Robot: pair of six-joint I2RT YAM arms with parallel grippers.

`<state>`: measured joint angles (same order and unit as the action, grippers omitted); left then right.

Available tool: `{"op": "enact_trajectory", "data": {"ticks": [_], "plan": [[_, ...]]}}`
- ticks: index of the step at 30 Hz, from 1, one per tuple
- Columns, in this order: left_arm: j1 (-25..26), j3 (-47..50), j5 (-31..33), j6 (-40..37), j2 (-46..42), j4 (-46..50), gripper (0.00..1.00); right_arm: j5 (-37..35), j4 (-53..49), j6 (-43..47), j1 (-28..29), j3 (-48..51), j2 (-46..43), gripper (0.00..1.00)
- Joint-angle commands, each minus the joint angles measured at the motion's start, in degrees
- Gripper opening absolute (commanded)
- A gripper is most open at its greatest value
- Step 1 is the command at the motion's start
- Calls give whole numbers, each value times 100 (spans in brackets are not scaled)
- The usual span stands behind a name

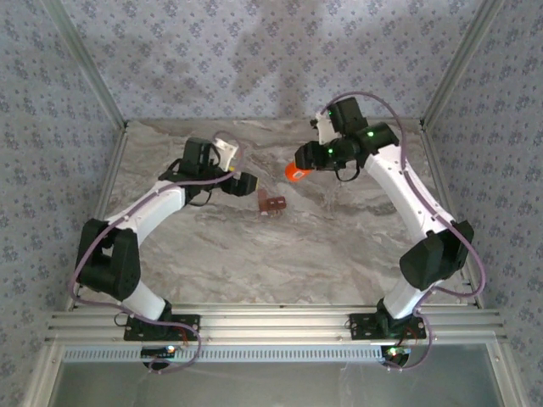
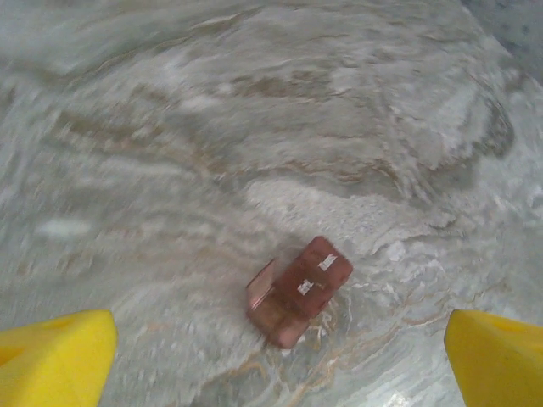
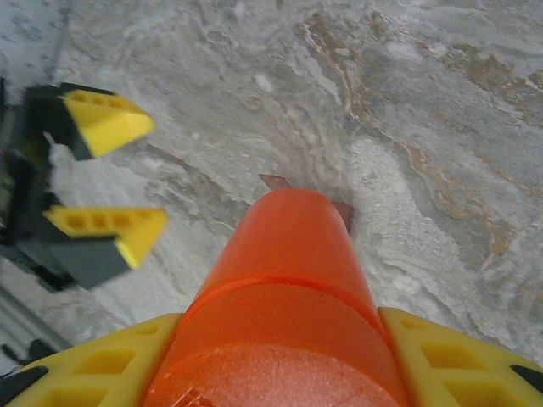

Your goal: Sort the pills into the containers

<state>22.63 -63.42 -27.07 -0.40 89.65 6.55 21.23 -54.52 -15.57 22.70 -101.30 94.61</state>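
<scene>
Orange bottle [image 3: 284, 322] is sitting clamped between my right fingers [image 3: 450, 356], hiding most of the containers [image 3: 343, 214], so only their dark corners are peeking past it. From my left wrist, the containers [image 2: 301, 292] are lying whole on the worktop [image 2: 254, 127], white labels showing, between my left fingers [image 2: 51, 356], which are standing wide apart.

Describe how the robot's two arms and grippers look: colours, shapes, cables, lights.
The left arm and right arm each have white rounded links joined by bulky black joints, with a thin purple cable looping alongside. Small green lights glow near the right arm's wrist. The left gripper and right gripper have wedge-shaped yellow fingertips with moulded recesses, on black mounts.
</scene>
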Motion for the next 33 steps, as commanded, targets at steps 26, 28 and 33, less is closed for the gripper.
{"op": "enact_trajectory", "data": {"ticks": [26,28,33], "plan": [[1252,-189,-618,-2042,279,-1217,76,1729,-837,597,25,-694,667,36],[1290,-197,-592,-2051,282,-1230,76,1761,-847,606,63,-691,681,36],[1324,-223,-559,-1995,283,-1298,72,1753,-842,602,102,-638,665,35]]}}
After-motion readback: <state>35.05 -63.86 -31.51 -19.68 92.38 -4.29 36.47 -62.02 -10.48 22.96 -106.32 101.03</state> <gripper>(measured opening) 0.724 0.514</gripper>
